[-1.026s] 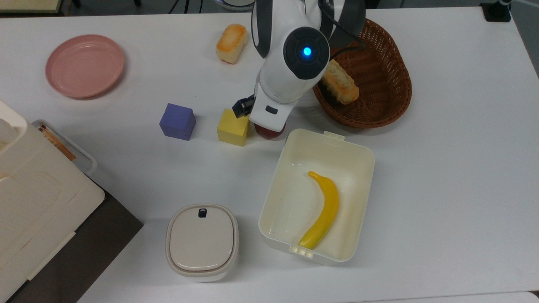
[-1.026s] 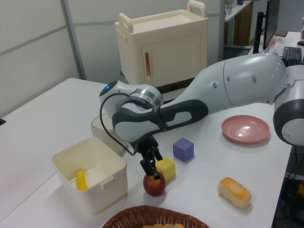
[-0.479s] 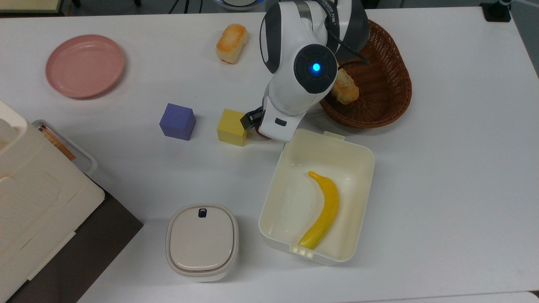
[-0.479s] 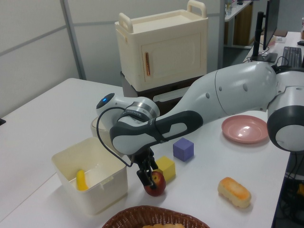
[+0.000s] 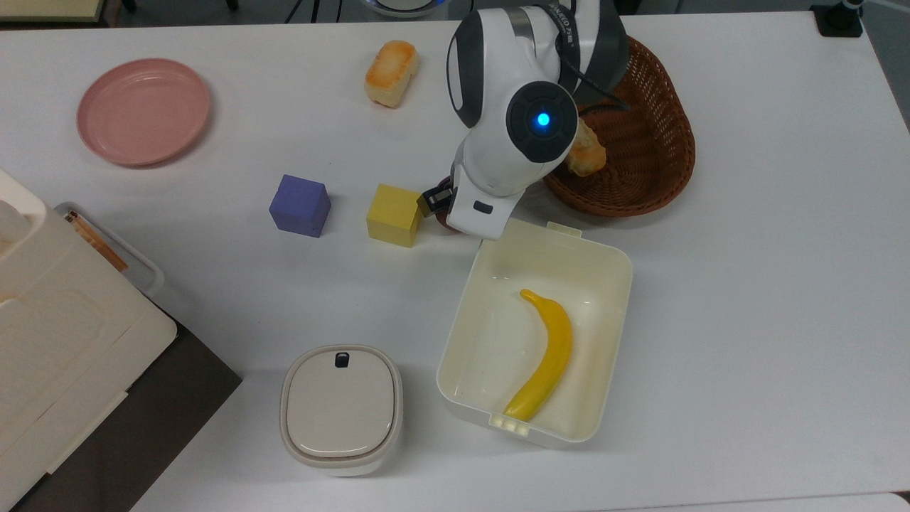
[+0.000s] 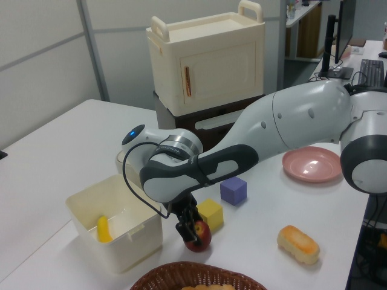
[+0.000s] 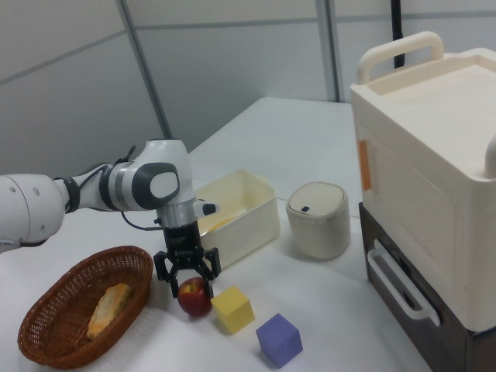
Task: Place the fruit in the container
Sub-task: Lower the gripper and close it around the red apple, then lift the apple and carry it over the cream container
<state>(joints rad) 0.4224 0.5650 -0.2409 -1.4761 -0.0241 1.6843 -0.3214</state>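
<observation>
The fruit, a dark-red apple (image 7: 195, 297), stands on the white table beside a yellow cube (image 7: 233, 308). My gripper (image 7: 188, 280) is low over the apple, open, with a finger on either side of its top. In the left view the gripper (image 6: 190, 229) covers the apple's (image 6: 199, 238) left side. In the top view the arm's hand hides nearly all of the apple (image 5: 441, 219). The container, a cream-white tub (image 5: 554, 233), lies just beyond the apple towards the top view's lower right and holds a yellow banana (image 5: 549, 354).
A purple cube (image 5: 299, 205) sits left of the yellow cube (image 5: 393, 214) in the top view. A wicker basket (image 5: 640, 142) with a bread roll is at the upper right. Also around are a loose roll (image 5: 390, 72), a pink plate (image 5: 143, 110), a lidded beige box (image 5: 341, 409) and a cream cabinet (image 5: 50, 334).
The arm has moved down and towards the top view's right. The gripper has dropped from above the apple until its fingers stand around the apple's top. The apple has not moved.
</observation>
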